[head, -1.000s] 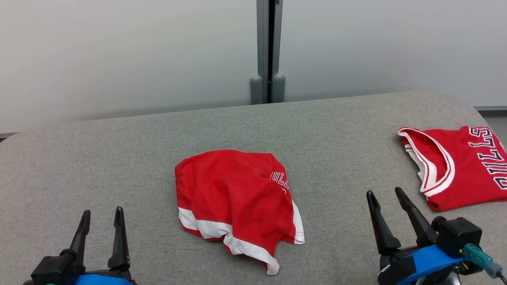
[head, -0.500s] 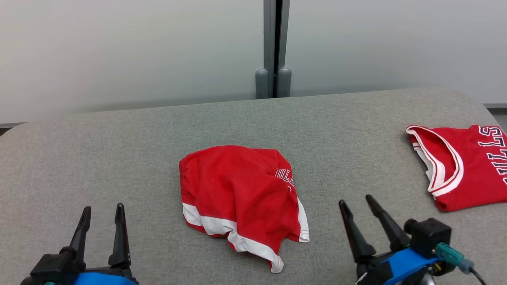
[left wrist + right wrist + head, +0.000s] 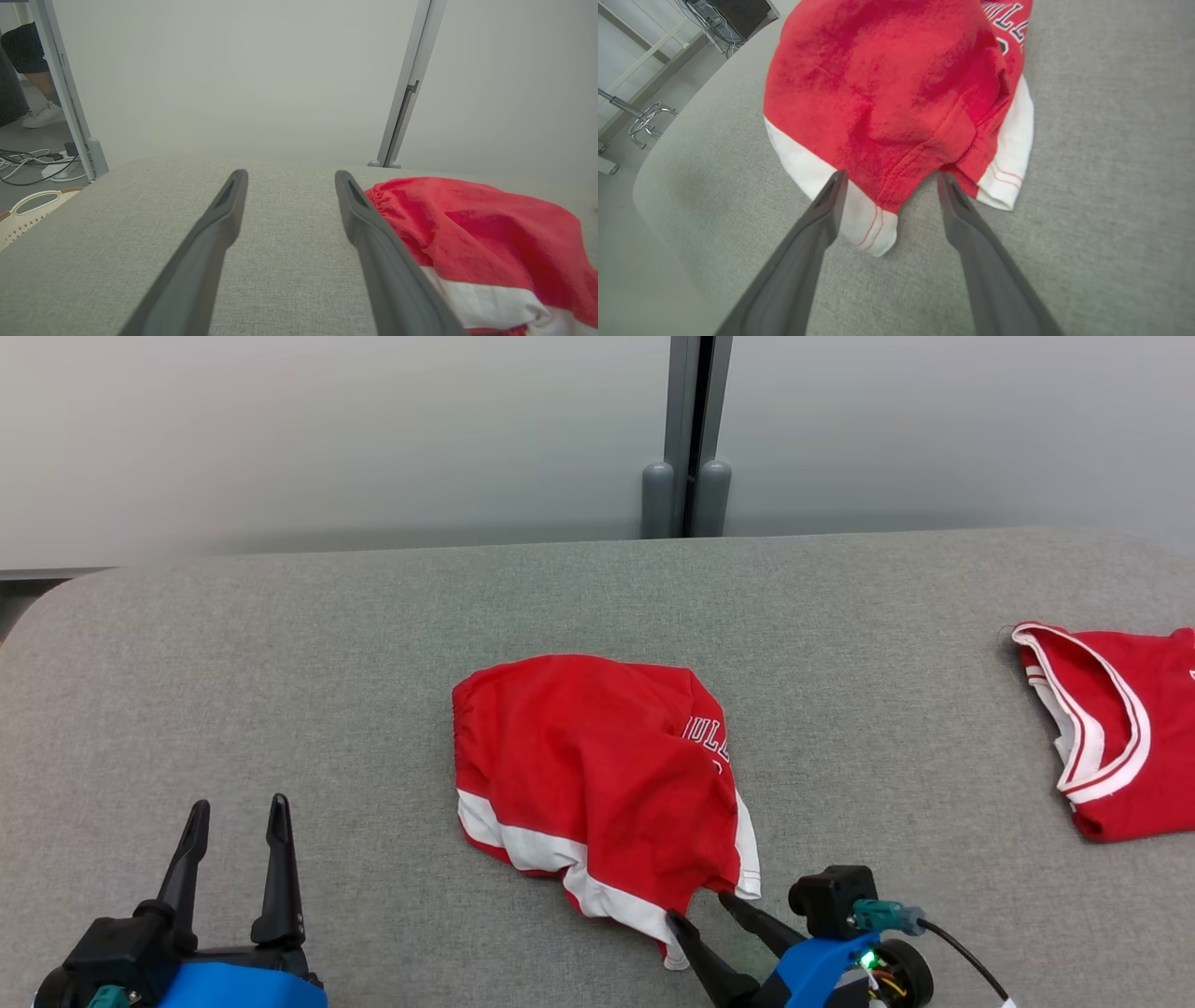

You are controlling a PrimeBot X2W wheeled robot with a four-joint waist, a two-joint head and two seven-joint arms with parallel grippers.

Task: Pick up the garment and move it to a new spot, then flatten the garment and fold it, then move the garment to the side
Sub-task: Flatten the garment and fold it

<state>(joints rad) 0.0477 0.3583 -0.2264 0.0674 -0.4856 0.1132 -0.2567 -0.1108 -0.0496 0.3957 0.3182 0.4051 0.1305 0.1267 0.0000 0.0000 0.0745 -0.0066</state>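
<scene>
The red shorts (image 3: 597,775) lie crumpled at the centre of the frame on the grey padded table (image 3: 280,644). I judge them light, limp and soft, likely to sag when lifted. My right gripper (image 3: 700,908), jaws wide, has its tips at the lower hem by the white band; I'd pinch that doubled seam. My left gripper (image 3: 238,805), lower left, is wide and empty.

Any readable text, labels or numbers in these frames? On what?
"ULL": dark, white-edged letters on the crumpled red shorts, cut short by a fold.
The mark below those letters is too hidden to read.
Nothing readable on the part of the red jersey in frame.
</scene>
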